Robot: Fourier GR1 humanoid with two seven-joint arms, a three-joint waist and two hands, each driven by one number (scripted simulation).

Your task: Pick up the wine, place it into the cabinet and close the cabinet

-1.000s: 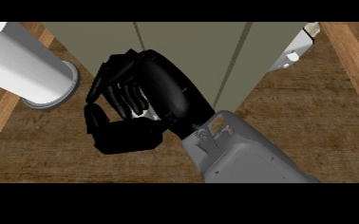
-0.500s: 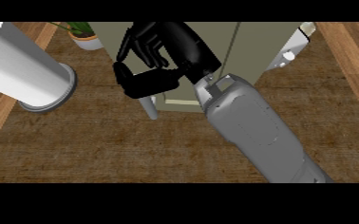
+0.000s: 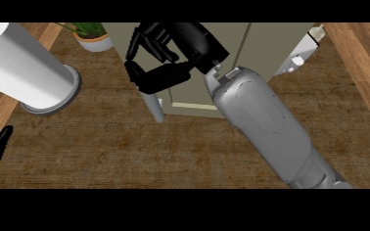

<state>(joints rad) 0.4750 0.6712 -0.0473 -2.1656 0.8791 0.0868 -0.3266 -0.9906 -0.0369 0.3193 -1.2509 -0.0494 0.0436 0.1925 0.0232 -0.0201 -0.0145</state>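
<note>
**Operator A:** Wood-grain counter (image 3: 108, 151) fills my head view, with the cabinet (image 3: 253, 54) at the top, door shut. Report the right hand.

**Operator B:** I see the right hand (image 3: 170, 54) over the cabinet's door (image 3: 154, 106), fingers and thumb curled; what they enclose is hidden. I cannot locate the wine.

**Operator A:** Left side?

**Operator B:** Only a black sliver of the left hand (image 3: 4, 139) at the edge. A white cylinder (image 3: 33, 76) and potted plant (image 3: 92, 35) stand nearby.

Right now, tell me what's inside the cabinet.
The cabinet stands with its door shut, so its inside is hidden. Only a pale strip along the lower edge of the door's panel shows. No wine is visible; it may be hidden behind the hand.
</note>
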